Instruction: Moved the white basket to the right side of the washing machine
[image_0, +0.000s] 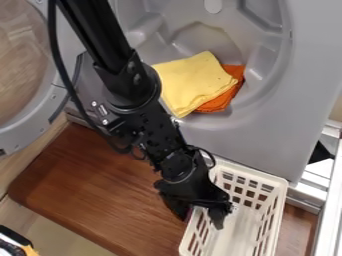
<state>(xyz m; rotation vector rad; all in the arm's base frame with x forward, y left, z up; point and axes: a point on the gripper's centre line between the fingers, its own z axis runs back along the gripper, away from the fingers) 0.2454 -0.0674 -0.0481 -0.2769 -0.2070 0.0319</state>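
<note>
Black arm (110, 42) had your claw (200, 223) spread open astride the white basket (257, 173) at its left rim, on the tabletop (100, 185) by the washing machine (260, 140); you needed a square pinch before sliding right.

Yellow cloth (192, 82), orange cloth (217, 104), wooden board (87, 185)

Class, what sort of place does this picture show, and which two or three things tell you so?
Probably a laundry area, perhaps a mock-up: the grey front-loading washing machine has its round door open, a yellow cloth lies inside, and a white basket sits in front.
</note>
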